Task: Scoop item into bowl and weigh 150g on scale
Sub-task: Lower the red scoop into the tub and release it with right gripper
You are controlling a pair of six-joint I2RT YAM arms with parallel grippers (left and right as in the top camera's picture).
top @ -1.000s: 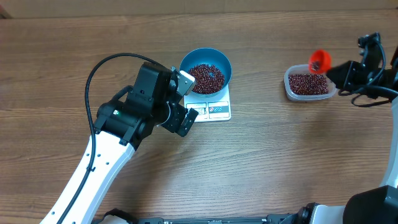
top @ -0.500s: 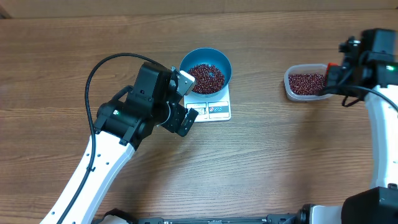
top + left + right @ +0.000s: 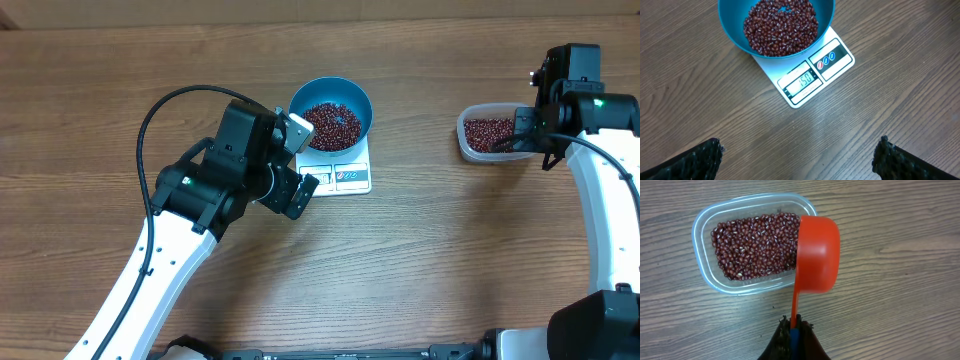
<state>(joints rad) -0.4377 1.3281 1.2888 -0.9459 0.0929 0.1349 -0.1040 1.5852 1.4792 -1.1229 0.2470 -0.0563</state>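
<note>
1. Many beans [image 3: 780, 27] lie in the blue bowl [image 3: 729, 22], which stands on the white scale [image 3: 837, 57]; its display reads 150.
2. The left pincer [image 3: 799, 152] hangs wide open and empty above the desk [image 3: 690, 100], near the scale.
3. The right pincer [image 3: 794, 330] is clamped on the handle of a red scoop [image 3: 816, 255], whose cup is over the edge of a clear tub [image 3: 701, 265] of beans.

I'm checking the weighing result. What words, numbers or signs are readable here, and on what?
"150": on the display of the scale.
Markings on the scale's three round buttons: too small to read.
No other text is visible in any view.
</note>
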